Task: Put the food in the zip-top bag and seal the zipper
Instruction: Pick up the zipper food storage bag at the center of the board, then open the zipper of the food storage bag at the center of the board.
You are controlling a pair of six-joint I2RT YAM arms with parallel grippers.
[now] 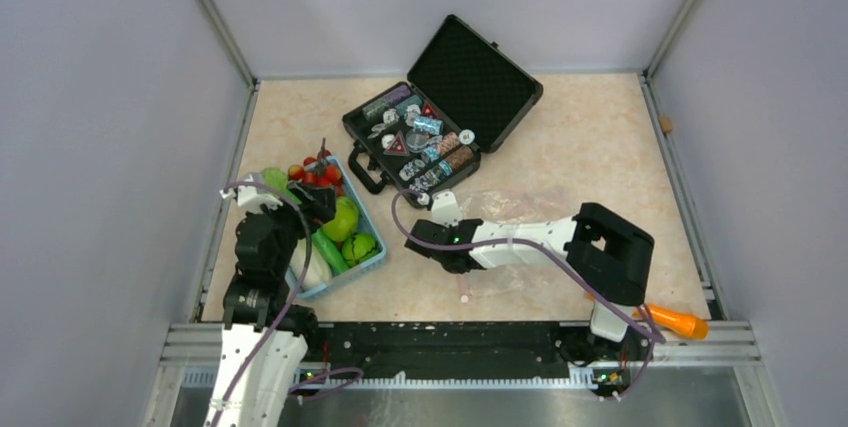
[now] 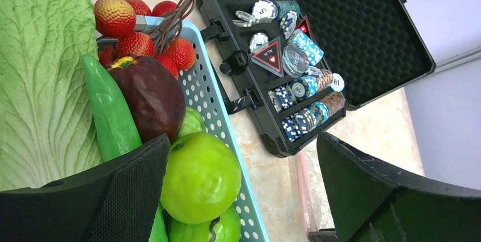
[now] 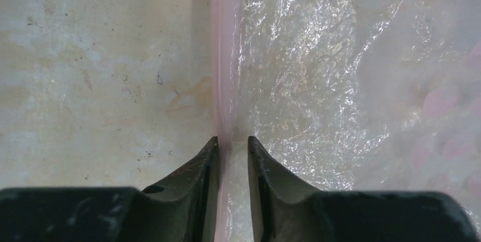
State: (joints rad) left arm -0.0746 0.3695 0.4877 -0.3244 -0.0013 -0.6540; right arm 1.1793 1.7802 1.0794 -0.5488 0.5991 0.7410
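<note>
The food lies in a light blue basket point(image 1: 372, 261): a green apple point(image 2: 198, 177), a long green cucumber point(image 2: 110, 111), a dark purple piece point(image 2: 150, 94), red cherry tomatoes point(image 2: 136, 43) and a green leafy ball point(image 1: 358, 247). My left gripper point(image 2: 243, 140) is open wide just above the basket, with the apple between its fingers and untouched. The clear zip-top bag point(image 1: 530, 209) lies flat on the table. My right gripper point(image 3: 232, 140) sits low at the bag's mouth, its jaws narrowly apart and not yet closed on the pink zipper point(image 3: 227, 55).
An open black case point(image 1: 440, 117) of chips stands behind the bag and to the right of the basket. An orange carrot-like toy point(image 1: 677, 322) lies at the front edge by the right arm's base. Grey walls enclose the table.
</note>
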